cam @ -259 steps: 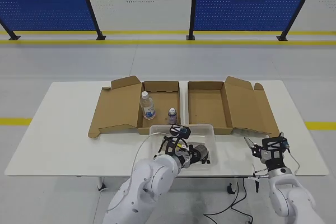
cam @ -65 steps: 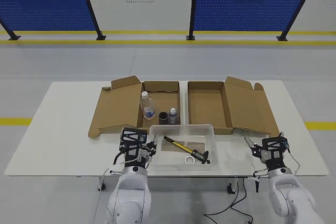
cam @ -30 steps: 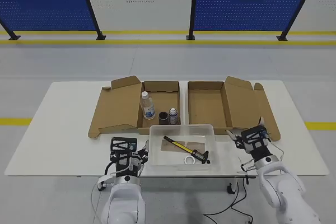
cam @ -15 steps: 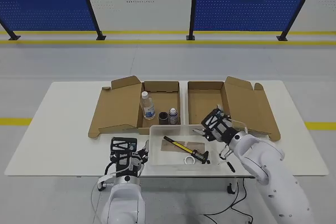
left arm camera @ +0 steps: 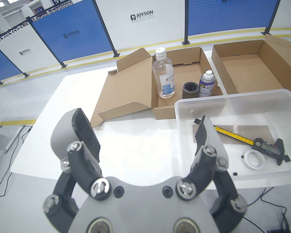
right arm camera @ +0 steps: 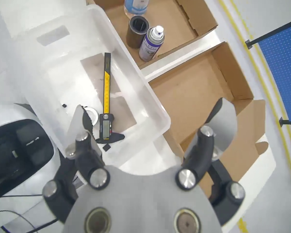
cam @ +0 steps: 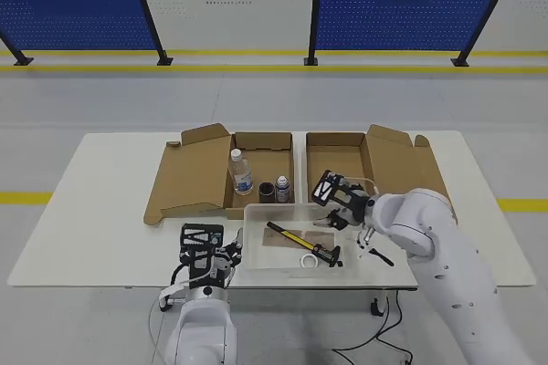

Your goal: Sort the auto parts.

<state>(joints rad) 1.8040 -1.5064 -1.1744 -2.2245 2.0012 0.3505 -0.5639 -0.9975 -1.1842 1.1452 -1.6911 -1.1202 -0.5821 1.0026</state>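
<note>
Right gripper [right arm camera: 150,112]: held open over the tub's [right arm camera: 135,67] corner, empty.
Left gripper [left arm camera: 140,120]: held open beside the tub.
Parts: caliper [right arm camera: 106,83] and ring [left arm camera: 246,160] are seen in the tub.
Risk: tub wall may be bumped, thin caliper dropped.

Two open cardboard boxes are sitting on the one tabletop [cam: 100,219]: a left box [cam: 269,162] and a right box [cam: 333,164]. One clear plastic tub [cam: 283,207] is standing in front of them. The left box is holding three things: one bottle [cam: 241,172], one spray can [cam: 281,189] and one black cylinder [cam: 267,192]. The tub is holding two: one caliper [cam: 301,240] and one white ring [cam: 308,263].
</note>
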